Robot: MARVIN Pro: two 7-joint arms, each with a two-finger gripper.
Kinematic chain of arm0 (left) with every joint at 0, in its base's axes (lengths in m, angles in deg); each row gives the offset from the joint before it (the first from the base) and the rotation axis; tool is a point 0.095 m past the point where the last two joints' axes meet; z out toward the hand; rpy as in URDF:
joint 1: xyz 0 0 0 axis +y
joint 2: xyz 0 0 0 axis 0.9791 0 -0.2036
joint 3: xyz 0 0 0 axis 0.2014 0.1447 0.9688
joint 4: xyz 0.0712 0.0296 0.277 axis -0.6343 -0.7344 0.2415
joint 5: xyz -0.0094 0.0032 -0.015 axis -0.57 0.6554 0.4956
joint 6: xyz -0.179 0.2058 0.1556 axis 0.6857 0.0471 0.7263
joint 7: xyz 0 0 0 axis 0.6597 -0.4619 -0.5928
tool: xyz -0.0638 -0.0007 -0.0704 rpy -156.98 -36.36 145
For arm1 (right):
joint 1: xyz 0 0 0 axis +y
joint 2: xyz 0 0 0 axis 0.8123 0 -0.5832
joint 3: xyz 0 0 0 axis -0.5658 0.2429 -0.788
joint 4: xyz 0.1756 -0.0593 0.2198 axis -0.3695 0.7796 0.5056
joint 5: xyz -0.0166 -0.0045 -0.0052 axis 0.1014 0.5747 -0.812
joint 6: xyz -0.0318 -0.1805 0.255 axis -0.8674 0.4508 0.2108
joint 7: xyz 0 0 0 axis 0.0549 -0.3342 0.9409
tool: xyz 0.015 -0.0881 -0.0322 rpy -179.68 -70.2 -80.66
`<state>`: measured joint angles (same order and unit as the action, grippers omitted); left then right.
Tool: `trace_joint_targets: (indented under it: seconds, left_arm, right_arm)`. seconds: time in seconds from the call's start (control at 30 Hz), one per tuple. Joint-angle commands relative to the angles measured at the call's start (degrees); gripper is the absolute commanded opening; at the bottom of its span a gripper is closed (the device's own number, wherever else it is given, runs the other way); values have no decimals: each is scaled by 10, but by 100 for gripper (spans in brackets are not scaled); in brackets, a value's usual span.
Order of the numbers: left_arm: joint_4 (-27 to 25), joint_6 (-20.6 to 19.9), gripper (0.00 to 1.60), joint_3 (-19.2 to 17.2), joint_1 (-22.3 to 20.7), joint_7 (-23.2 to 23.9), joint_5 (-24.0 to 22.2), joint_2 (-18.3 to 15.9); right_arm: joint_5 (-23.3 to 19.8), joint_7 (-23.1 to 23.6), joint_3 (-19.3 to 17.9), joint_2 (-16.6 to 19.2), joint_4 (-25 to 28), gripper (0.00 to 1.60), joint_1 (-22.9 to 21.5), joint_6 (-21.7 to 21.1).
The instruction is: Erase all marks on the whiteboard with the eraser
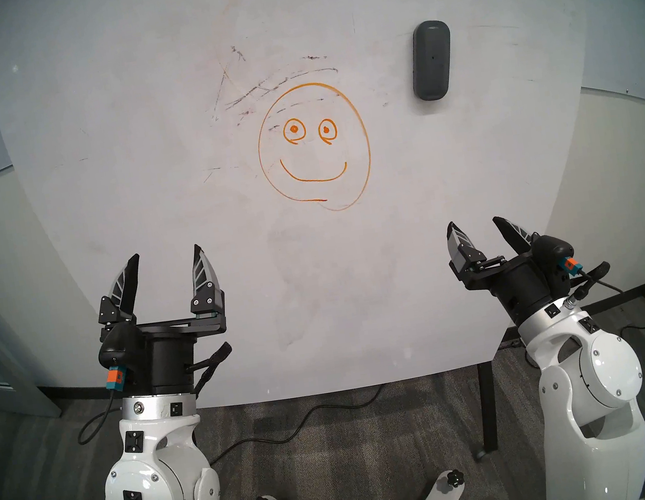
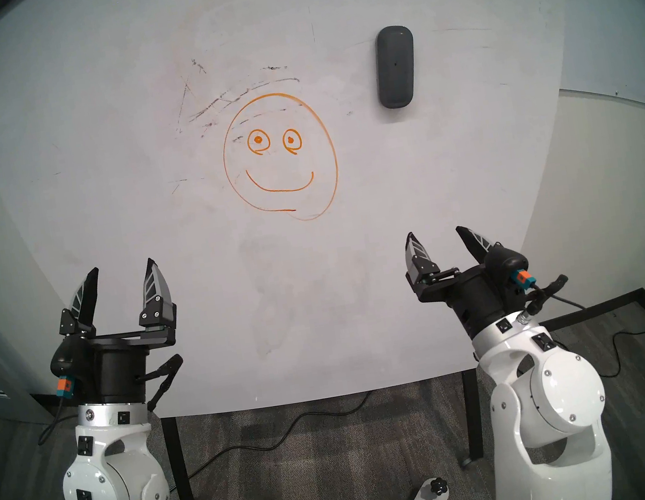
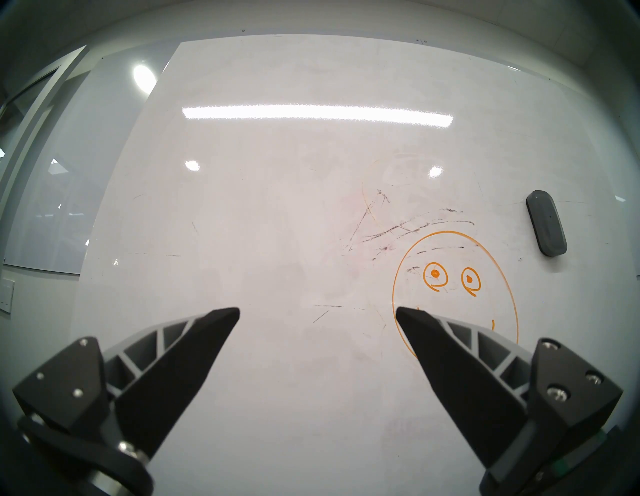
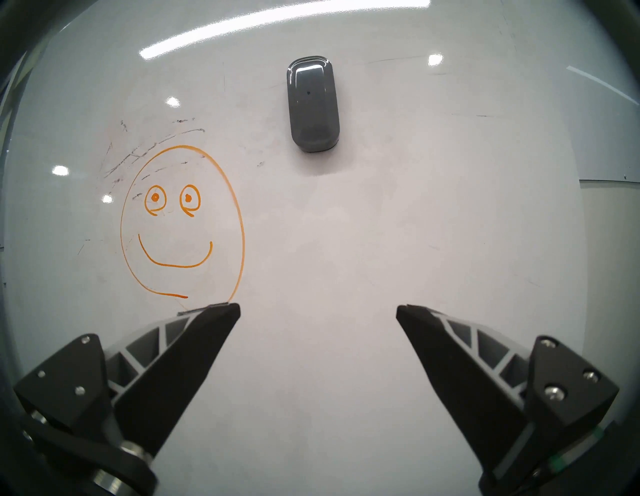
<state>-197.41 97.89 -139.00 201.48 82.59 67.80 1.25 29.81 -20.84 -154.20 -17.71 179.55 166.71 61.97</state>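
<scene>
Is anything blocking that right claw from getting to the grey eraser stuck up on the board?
Nothing visible. Between the open right gripper and the eraser lies only bare whiteboard; the orange smiley face sits off to the side.

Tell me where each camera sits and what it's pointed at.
Head pair: up on the head, facing the whiteboard; both arms and open hands, left hand, right hand.
Left wrist: behind its own fingers, facing the smiley face.
Right wrist: behind its own fingers, facing the eraser.
All share face and eraser.
</scene>
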Motion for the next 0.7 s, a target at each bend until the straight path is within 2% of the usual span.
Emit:
trace_joint_targets:
  seconds: [0.0,0.63,0.67]
  left_arm:
    - [-11,1,160,0,-1,0,0,0]
    - [-10,2,160,0,-1,0,0,0]
    - [-10,2,160,0,-1,0,0,0]
  right_arm:
    - [-6,2,10,6,20,160,-46,-22]
    - [1,-15,32,29,-14,160,-170,-90]
    - [-3,-20,34,33,-9,160,-163,-88]
